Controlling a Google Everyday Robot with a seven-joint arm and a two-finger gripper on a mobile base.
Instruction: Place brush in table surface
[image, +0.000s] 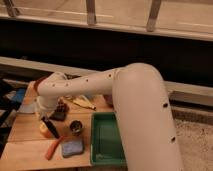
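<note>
My gripper (46, 116) is at the end of the white arm, over the left part of the tan table surface (22, 132). It is shut on the upper end of the brush (50, 127), a slim black tool that hangs slanting down and to the right from it. The brush's lower end is close above the table, just over an orange round item (45, 132) and near the carrot (52, 148). I cannot tell whether the brush touches the table.
A blue sponge (73, 147) lies right of the carrot. A small dark cup (76, 127) stands beside the green tray (107, 145). A dark packet (60, 112) and a banana (83, 102) lie further back. A blue thing (19, 95) is off the table's left edge.
</note>
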